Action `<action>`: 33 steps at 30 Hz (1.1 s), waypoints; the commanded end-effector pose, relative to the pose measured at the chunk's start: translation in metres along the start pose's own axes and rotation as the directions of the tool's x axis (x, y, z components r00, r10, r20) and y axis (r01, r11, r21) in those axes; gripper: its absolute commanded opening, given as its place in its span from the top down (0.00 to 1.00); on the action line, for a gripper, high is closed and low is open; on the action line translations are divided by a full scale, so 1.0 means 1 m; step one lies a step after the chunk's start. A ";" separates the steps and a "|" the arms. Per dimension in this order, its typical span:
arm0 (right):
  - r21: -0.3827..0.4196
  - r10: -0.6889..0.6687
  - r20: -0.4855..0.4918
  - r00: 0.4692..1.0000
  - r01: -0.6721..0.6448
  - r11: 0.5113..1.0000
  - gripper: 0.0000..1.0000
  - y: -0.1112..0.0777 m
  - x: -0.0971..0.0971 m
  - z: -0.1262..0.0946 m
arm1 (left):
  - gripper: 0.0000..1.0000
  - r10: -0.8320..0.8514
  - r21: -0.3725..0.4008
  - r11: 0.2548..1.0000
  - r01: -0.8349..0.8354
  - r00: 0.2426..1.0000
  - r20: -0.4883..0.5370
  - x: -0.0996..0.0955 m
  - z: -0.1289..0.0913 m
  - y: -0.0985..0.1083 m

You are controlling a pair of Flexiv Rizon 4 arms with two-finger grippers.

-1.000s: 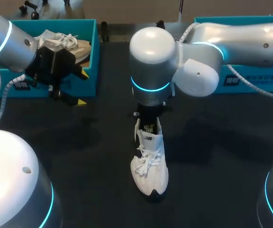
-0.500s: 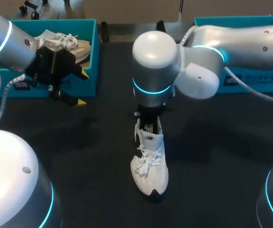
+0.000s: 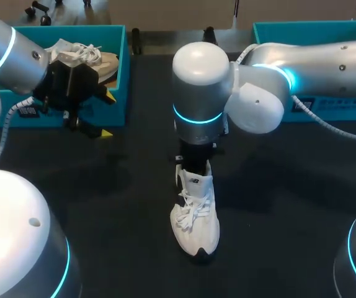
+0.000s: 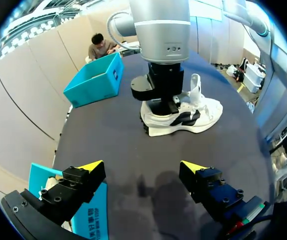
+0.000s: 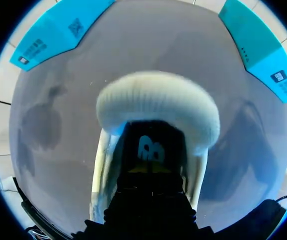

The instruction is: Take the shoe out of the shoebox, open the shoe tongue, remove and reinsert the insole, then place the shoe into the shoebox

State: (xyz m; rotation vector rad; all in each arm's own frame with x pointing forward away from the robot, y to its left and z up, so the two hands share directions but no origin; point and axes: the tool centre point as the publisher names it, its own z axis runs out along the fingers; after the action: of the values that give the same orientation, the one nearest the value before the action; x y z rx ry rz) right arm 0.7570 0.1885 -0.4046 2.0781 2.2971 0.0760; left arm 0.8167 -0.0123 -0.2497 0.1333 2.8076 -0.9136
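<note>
A white shoe with white laces stands upright mid-table, toe toward the near edge; the left wrist view shows it side-on. My right gripper comes straight down into its heel opening. In the right wrist view that gripper is shut, tips together inside the dark interior, against the dark insole, under the padded heel collar. Whether the tips pinch the insole I cannot tell. My left gripper hangs open and empty in front of the left shoebox, far from the shoe.
The left teal shoebox holds another light shoe. A second teal shoebox stands at the back right, partly behind my right arm, and shows past the shoe in the left wrist view. Dark tabletop surrounds the shoe.
My right wrist has sunk a little lower over the shoe's heel, so the gripper now hides the printed insole in the opening. The shoe and my left arm have not moved.
</note>
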 end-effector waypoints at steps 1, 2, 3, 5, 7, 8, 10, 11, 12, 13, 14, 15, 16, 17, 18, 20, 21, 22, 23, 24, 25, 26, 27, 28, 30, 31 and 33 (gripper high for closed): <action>-0.028 0.011 0.000 1.000 -0.011 1.000 1.00 -0.007 0.001 -0.003 | 0.00 0.001 -0.004 1.000 -0.001 1.000 0.001 0.001 -0.001 0.000; -0.030 0.010 0.004 1.000 -0.010 0.999 1.00 -0.005 0.001 -0.007 | 0.00 0.001 -0.004 1.000 -0.001 1.000 0.001 0.001 -0.001 0.000; -0.015 0.011 0.008 1.000 -0.011 1.000 1.00 -0.004 0.002 -0.010 | 0.00 0.001 -0.004 1.000 -0.001 1.000 0.001 0.001 -0.001 0.000; -0.010 0.017 0.013 1.000 -0.017 1.000 1.00 -0.002 0.001 -0.020 | 0.00 0.001 -0.004 1.000 -0.001 1.000 0.001 0.001 -0.001 0.000; 0.016 0.010 0.022 1.000 -0.011 1.000 1.00 0.000 0.001 -0.030 | 0.00 0.001 -0.004 1.000 -0.001 1.000 0.001 0.001 -0.001 0.000; 0.038 0.003 0.026 1.000 -0.004 0.999 1.00 0.001 0.002 -0.036 | 0.00 0.001 -0.004 1.000 -0.001 1.000 0.001 0.001 -0.001 0.000; 0.078 -0.006 0.034 0.999 0.004 0.997 1.00 0.001 0.001 -0.044 | 0.00 0.001 -0.004 1.000 -0.001 1.000 0.001 0.001 -0.001 0.000; 0.092 -0.006 0.030 1.000 0.003 0.996 1.00 0.001 0.001 -0.048 | 0.00 0.001 -0.004 1.000 -0.001 1.000 0.001 0.001 -0.001 0.000; 0.103 -0.004 0.023 1.000 0.002 0.995 1.00 0.000 0.001 -0.053 | 0.00 0.001 -0.004 1.000 -0.001 1.000 0.001 0.001 -0.001 0.000; 0.123 -0.005 0.014 1.000 0.003 0.992 1.00 -0.001 0.001 -0.056 | 0.00 0.001 -0.004 1.000 -0.001 1.000 0.001 0.001 -0.001 0.000; 0.139 -0.007 0.025 1.000 0.004 0.990 1.00 -0.001 0.001 -0.061 | 0.00 0.001 -0.004 1.000 -0.001 1.000 0.001 0.001 -0.001 0.000; 0.163 -0.004 0.030 1.000 -0.001 0.987 1.00 -0.003 0.002 -0.064 | 0.00 0.001 -0.004 1.000 -0.001 1.000 0.001 0.001 -0.001 0.000; 0.182 -0.007 0.029 1.000 0.002 0.983 1.00 -0.004 0.002 -0.067 | 0.00 0.001 -0.004 1.000 -0.001 1.000 0.001 0.001 -0.001 0.000; 0.196 -0.003 0.033 0.999 -0.003 0.981 1.00 -0.006 0.003 -0.070 | 0.00 0.001 -0.004 1.000 -0.001 1.000 0.001 0.001 -0.001 0.000; 0.210 0.001 0.033 0.999 -0.008 0.978 1.00 -0.008 0.003 -0.072 | 0.00 0.001 -0.004 1.000 -0.001 1.000 0.001 0.001 -0.001 0.000; 0.237 0.007 0.025 1.000 -0.013 0.971 1.00 -0.013 0.004 -0.074 | 0.00 0.001 -0.004 1.000 -0.001 1.000 0.001 0.001 -0.001 0.000; 0.253 0.011 0.023 1.000 -0.016 0.967 1.00 -0.016 0.005 -0.075 | 0.00 0.001 -0.004 1.000 -0.001 1.000 0.001 0.001 -0.001 0.000; 0.263 0.013 0.022 1.000 -0.018 0.965 1.00 -0.018 0.005 -0.075 | 0.00 0.001 -0.004 1.000 -0.001 1.000 0.001 0.001 -0.001 0.000; 0.269 0.020 0.020 1.000 -0.025 0.963 1.00 -0.022 0.005 -0.074 | 0.00 0.001 -0.004 1.000 -0.001 1.000 0.001 0.001 -0.001 0.000; 0.269 0.033 0.016 0.999 -0.036 0.962 1.00 -0.024 0.005 -0.074 | 0.00 0.001 -0.004 1.000 -0.001 1.000 0.001 0.001 -0.001 0.000; 0.272 0.042 0.010 0.999 -0.043 0.961 1.00 -0.027 0.005 -0.074 | 0.00 0.001 -0.004 1.000 -0.001 1.000 0.001 0.001 -0.001 0.000; 0.276 0.050 0.010 0.999 -0.051 0.960 1.00 -0.029 0.006 -0.073 | 0.00 0.001 -0.004 1.000 -0.001 1.000 0.001 0.001 -0.001 0.000; 0.281 0.054 0.003 0.999 -0.053 0.958 1.00 -0.031 0.007 -0.073 | 0.00 0.001 -0.004 1.000 -0.001 1.000 0.001 0.001 -0.001 0.000; 0.282 0.057 -0.001 0.998 -0.054 0.958 1.00 -0.032 0.008 -0.072 | 0.00 0.001 -0.004 1.000 -0.001 1.000 0.001 0.001 -0.001 0.000; 0.291 0.064 -0.004 0.998 -0.061 0.955 1.00 -0.035 0.010 -0.070 | 0.00 0.001 -0.004 1.000 -0.001 1.000 0.001 0.001 -0.001 0.000; 0.296 0.069 0.001 0.998 -0.066 0.953 0.98 -0.037 0.010 -0.069 | 0.00 0.001 -0.004 1.000 -0.001 1.000 0.001 0.001 -0.001 0.000; 0.314 0.078 0.006 0.997 -0.076 0.947 0.81 -0.042 0.008 -0.067 | 0.00 0.001 -0.004 1.000 -0.001 1.000 0.001 0.001 -0.001 0.000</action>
State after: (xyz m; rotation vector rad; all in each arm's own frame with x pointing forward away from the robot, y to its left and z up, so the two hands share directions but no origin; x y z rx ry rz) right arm 0.7128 0.1939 -0.3358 2.3024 2.3610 -0.3062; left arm 0.8167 -0.0122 -0.2496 0.1335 2.8078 -0.9136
